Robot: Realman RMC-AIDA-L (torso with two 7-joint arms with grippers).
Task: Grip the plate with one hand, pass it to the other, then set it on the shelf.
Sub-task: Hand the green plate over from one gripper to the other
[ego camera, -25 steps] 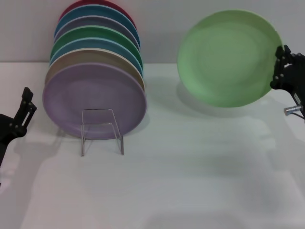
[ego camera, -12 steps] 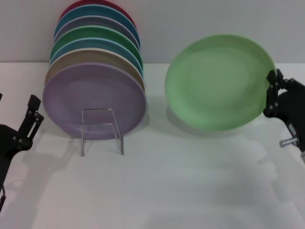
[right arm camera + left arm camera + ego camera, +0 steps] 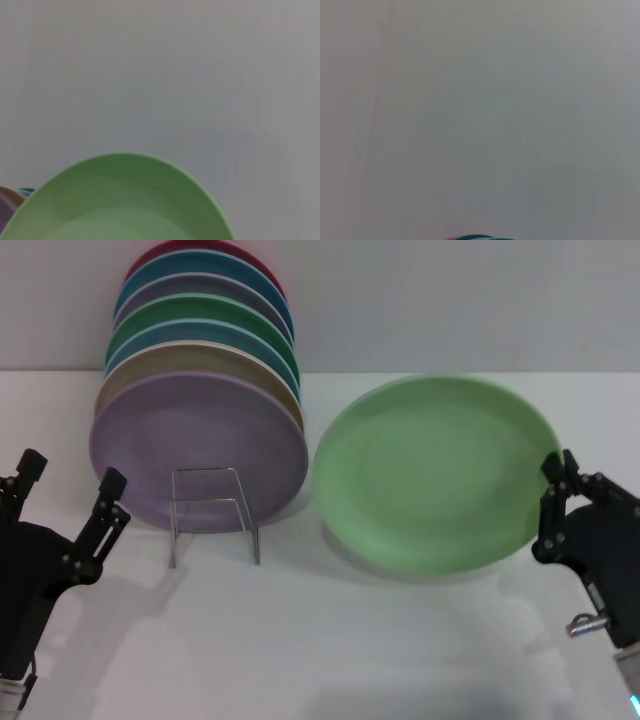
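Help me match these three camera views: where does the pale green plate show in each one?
Head view: pale green plate right of centre, its right edge held by the right hand.
Left wrist view: not in it.
Right wrist view: fills the lower middle.
Shared landmark: the lilac plate, a sliver at the right wrist view's lower left corner.

plate (image 3: 120, 200) cut off in right wrist view, rear stacked plates (image 3: 200, 300) mostly hidden
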